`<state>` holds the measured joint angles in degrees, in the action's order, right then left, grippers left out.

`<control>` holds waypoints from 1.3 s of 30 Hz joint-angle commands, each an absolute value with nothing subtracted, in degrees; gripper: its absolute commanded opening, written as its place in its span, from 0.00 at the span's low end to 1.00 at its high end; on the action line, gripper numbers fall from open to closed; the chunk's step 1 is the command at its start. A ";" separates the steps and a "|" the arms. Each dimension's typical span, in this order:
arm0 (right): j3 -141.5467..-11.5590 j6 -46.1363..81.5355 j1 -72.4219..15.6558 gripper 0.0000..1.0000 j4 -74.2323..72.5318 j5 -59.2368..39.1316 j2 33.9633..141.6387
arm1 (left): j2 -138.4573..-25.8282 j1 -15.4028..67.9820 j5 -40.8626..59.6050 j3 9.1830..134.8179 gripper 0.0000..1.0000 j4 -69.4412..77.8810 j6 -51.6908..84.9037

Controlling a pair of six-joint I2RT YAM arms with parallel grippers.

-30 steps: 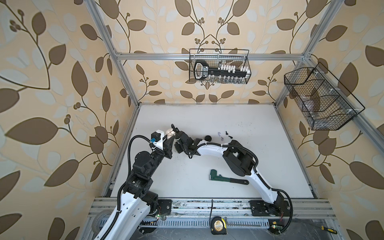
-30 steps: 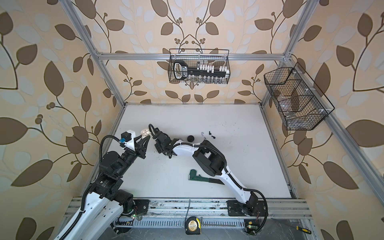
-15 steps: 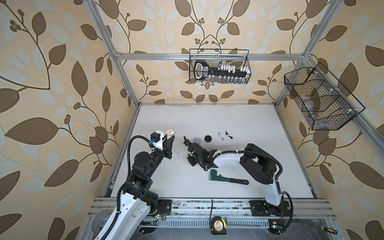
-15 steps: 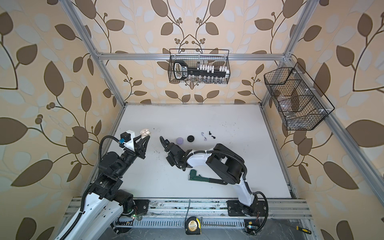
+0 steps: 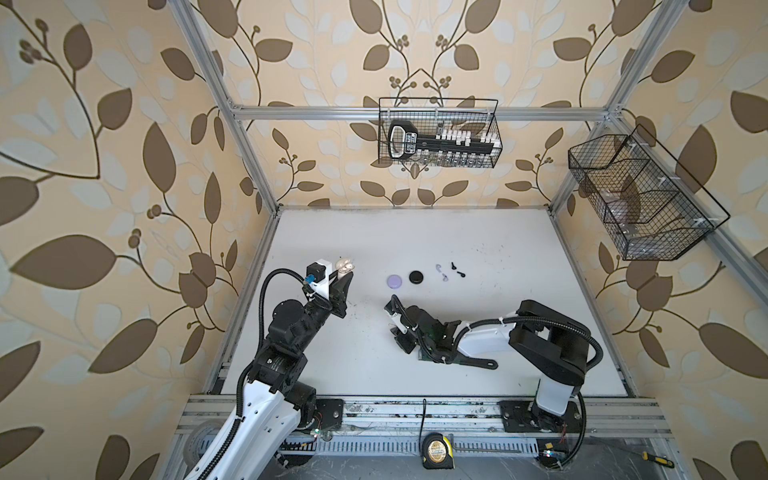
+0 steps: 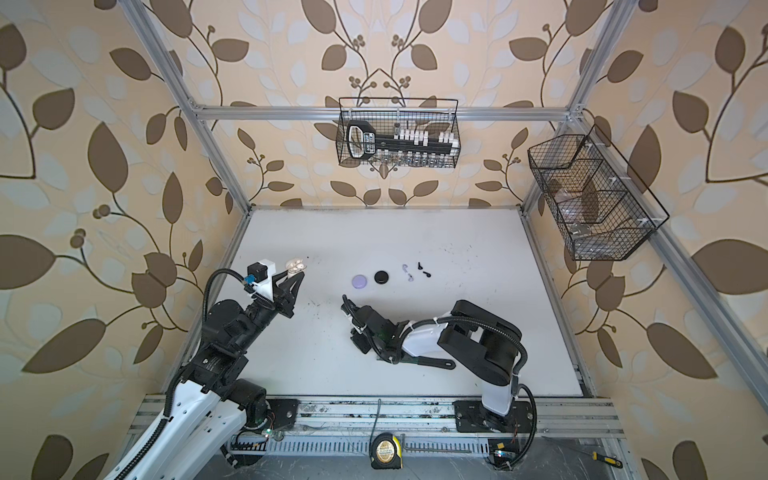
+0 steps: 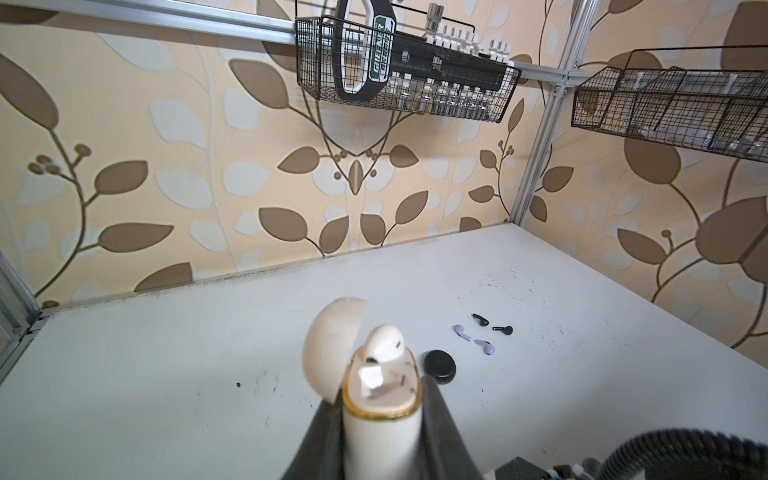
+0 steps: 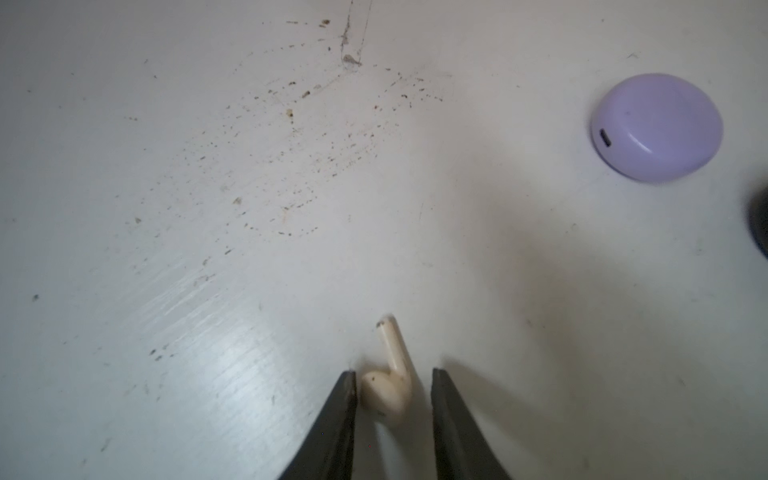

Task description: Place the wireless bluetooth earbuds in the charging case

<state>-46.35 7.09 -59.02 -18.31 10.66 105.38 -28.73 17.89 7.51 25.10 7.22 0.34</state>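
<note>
White tabletop [image 5: 415, 241] | left hand [image 7: 380, 395] pinching open white charging case [image 7: 382, 432], seated earbud [image 7: 384, 343] inside | right hand [image 8: 392, 372] spread around loose white earbud [image 8: 388, 392]

Bright, even light, soft shadows, glare on the table [image 8: 216, 332], blurred wrist-view edges.

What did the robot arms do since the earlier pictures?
The right end effector drew back from the white case toward its own side; its jaws now stand open around a white earbud. The left end effector stayed put, holding the open case.
</note>
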 commanded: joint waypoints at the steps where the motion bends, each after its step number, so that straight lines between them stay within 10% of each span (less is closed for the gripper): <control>1: -45.49 5.12 -59.17 0.35 -16.80 11.96 105.13 | -28.92 17.14 8.87 25.58 0.00 10.46 -0.08; 39: -50.49 29.08 -52.81 0.38 2.25 23.17 93.19 | -27.09 17.14 10.96 25.58 0.00 9.05 -2.44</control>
